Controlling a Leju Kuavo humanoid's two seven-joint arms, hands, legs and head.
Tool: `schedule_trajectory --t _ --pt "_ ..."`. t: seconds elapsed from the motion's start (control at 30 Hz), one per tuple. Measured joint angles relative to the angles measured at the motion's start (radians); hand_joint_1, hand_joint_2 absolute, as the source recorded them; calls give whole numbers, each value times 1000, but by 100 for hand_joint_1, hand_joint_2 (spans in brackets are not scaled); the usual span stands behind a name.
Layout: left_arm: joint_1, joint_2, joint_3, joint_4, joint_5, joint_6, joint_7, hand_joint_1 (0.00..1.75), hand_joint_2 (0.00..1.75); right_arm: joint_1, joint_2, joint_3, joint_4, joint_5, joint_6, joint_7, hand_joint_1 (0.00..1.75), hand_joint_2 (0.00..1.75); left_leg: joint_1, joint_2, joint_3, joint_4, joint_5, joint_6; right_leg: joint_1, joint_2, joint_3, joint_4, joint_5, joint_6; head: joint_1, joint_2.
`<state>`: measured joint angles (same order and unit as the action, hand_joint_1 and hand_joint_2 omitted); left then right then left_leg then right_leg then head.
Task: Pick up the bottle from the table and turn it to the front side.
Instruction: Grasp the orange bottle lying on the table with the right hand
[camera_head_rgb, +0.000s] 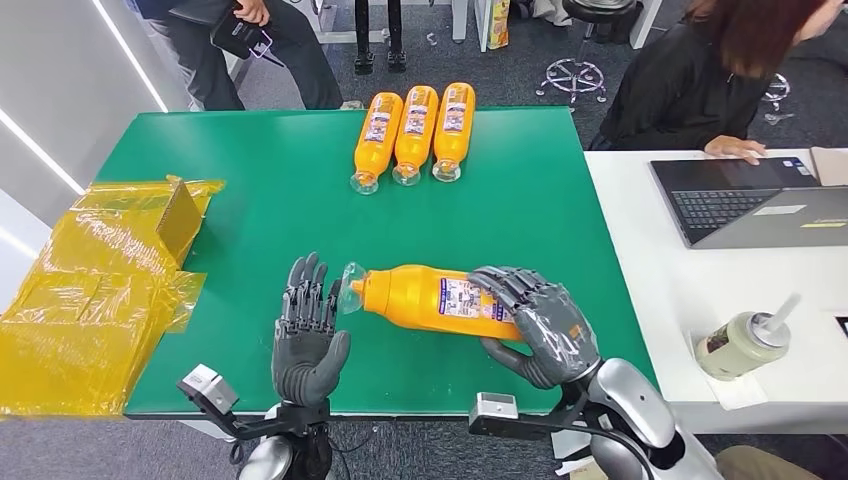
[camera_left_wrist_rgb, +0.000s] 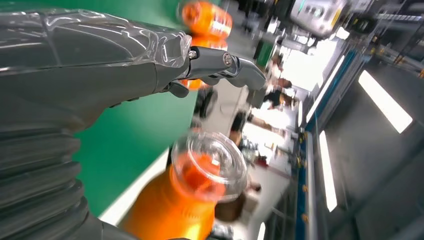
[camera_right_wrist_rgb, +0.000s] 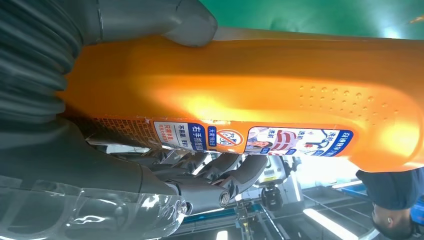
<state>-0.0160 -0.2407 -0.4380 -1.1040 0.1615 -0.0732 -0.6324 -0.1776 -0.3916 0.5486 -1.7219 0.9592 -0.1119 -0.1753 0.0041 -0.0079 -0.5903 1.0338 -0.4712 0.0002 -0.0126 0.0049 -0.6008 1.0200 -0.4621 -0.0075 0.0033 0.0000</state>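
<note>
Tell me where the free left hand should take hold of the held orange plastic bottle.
Grip the orange plastic bottle at its narrow shoulder behind the clear cap, coming from the cap end: the left hand waits open there, and the right hand covers the base.

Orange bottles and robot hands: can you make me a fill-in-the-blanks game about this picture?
1. The robot holds an orange bottle with its ____ hand.
2. At the far edge of the green table, ____ more orange bottles lie side by side.
3. The left hand is ____, near the clear cap.

Missing words: right; three; open
</note>
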Motion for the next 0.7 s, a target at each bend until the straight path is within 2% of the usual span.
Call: schedule_trajectory --t 0.17,0.53,0.7 --pt "0 0 0 0 45 -62 17 0 175 27 58 6 4 23 -18 -10 175 175 0 0 0 0 0 0 0 0 0 0 0 0 0 0" --pt "0 -2 7 0 59 -79 33 0 175 130 229 51 11 14 -24 -45 175 175 0 0 0 -1 0 0 0 0 0 0 0 0 0 0" --pt "1 -5 19 0 63 -85 34 0 175 159 297 58 28 1 11 -46 175 175 0 1 0 -1 0 0 0 0 0 0 0 0 0 0"
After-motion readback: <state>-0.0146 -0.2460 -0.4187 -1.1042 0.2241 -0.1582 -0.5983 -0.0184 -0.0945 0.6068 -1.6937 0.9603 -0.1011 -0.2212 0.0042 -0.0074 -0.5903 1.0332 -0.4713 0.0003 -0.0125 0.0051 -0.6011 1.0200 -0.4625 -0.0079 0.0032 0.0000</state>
